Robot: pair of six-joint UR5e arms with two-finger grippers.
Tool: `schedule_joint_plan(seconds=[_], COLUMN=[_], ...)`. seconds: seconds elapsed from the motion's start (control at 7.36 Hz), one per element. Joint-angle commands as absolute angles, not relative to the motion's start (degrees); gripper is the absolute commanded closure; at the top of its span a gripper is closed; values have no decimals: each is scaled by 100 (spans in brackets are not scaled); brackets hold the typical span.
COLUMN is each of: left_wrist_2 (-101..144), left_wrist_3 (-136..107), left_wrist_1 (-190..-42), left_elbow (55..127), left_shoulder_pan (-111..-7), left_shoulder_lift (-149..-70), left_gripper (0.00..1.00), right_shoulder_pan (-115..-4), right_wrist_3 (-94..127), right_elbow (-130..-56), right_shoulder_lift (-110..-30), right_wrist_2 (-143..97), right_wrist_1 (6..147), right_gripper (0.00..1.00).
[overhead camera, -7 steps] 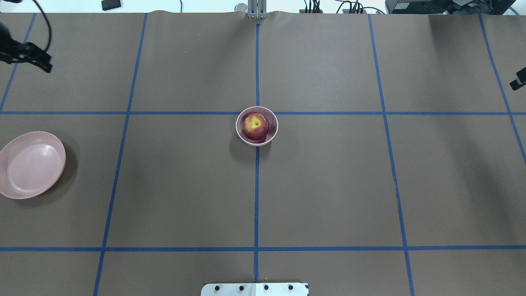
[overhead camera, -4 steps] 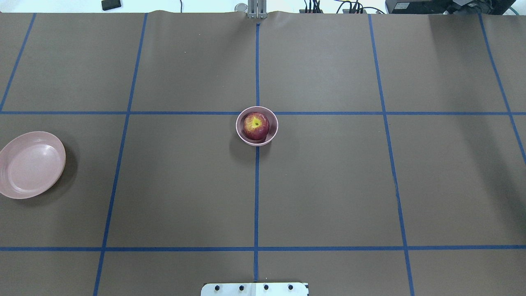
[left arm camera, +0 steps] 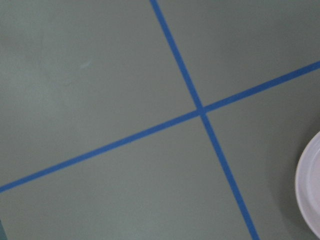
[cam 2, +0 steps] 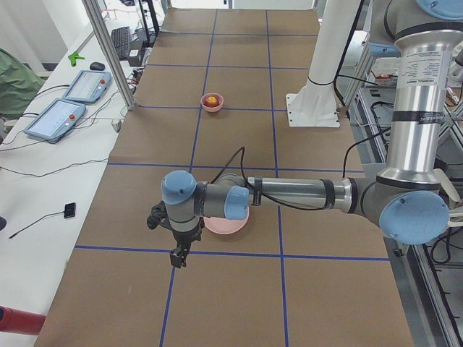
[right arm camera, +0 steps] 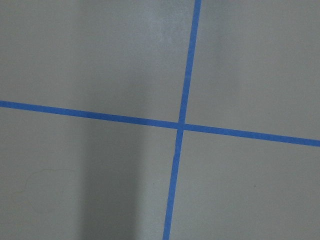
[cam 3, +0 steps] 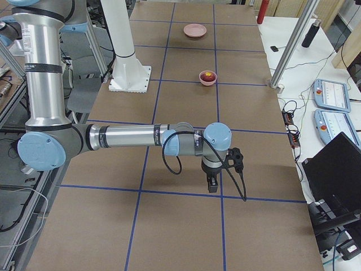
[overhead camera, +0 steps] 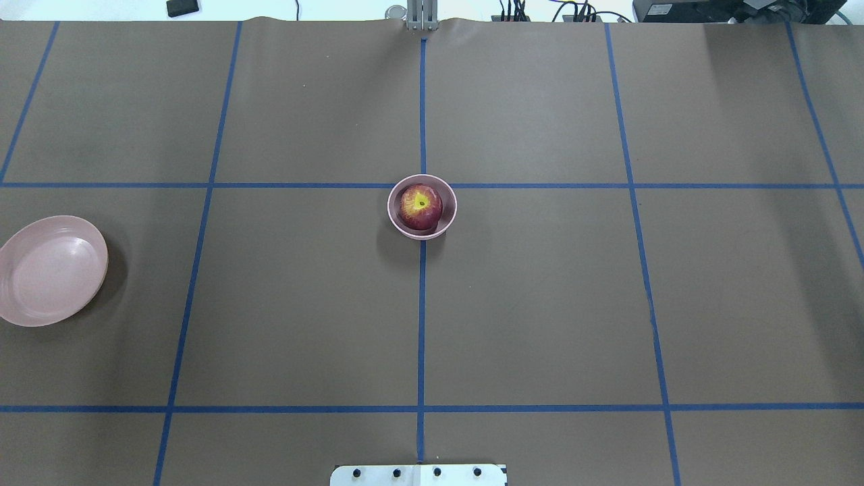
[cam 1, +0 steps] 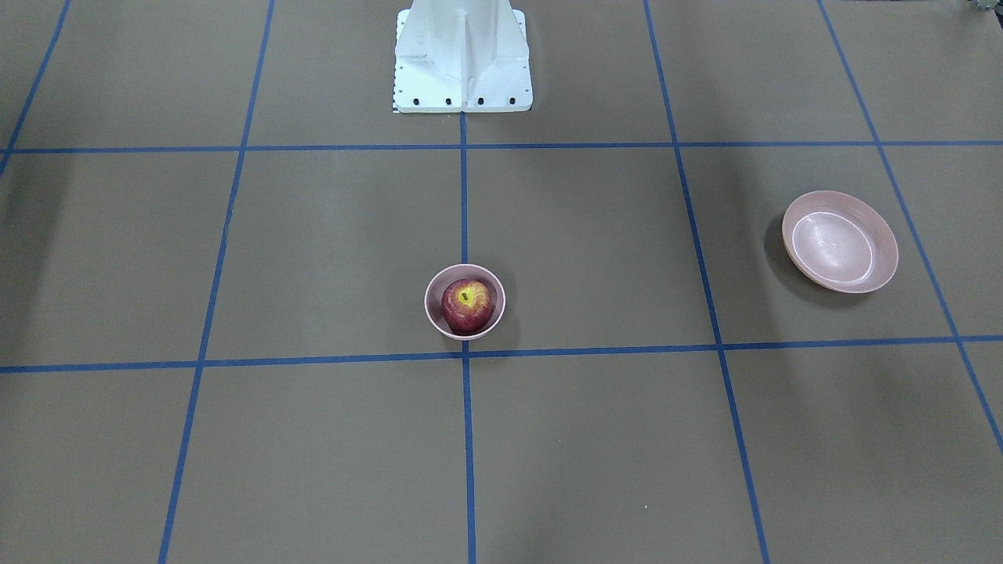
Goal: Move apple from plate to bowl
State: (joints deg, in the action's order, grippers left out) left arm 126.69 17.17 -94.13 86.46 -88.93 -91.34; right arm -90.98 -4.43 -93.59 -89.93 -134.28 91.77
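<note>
The dark red apple (overhead camera: 420, 206) sits stem-dimple up inside the small deep pink bowl (overhead camera: 394, 219) at the table's middle; both also show in the front view, apple (cam 1: 468, 305) and bowl (cam 1: 432, 313). The wide pink plate (overhead camera: 50, 270) lies empty at the table's left end, at the right in the front view (cam 1: 838, 243). My left gripper (cam 2: 177, 256) shows only in the exterior left view, hanging beside the plate (cam 2: 226, 225). My right gripper (cam 3: 211, 185) shows only in the exterior right view, far from the bowl. I cannot tell whether either is open or shut.
The white robot pedestal (cam 1: 462, 59) stands at the table's robot side. Blue tape lines (overhead camera: 422, 304) grid the brown table cover. An aluminium frame post (cam 2: 108, 50) and teach pendants (cam 2: 58, 116) stand beyond the far edge.
One second ago the left gripper showed at the overhead view's far left edge and the right gripper's tip at its right edge; both have left that view. Apple, bowl and plate have not moved.
</note>
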Motion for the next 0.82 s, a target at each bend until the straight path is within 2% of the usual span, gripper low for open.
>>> schedule_joint_plan(seconds=[0.0,0.27,0.54,0.68], left_wrist_2=[12691,12779,12963,13077], left_wrist_3=[1670,858,-49,-209], left_wrist_1=[-9624,-9632,-9571,-9571], left_elbow=[8393,8524,9322,9473], left_shoulder_pan=[-9288,-9316,-9290,-9238], left_shoulder_lift=[-9158,-9211,-8984,-8930], left_gripper=[2,2,2,2], right_shoulder_pan=[-9193,-9202,-9202,-9202], right_wrist_3=[-378,-273,-264,-264], right_elbow=[-9421,-9676,-9624,-9659], right_shoulder_lift=[-9035,-8957,-8982,-9035], right_wrist_2=[-13421,-13421,-13438,-13482], right_wrist_1=[9254,9771,9791,9782], right_gripper=[0,0,0,0])
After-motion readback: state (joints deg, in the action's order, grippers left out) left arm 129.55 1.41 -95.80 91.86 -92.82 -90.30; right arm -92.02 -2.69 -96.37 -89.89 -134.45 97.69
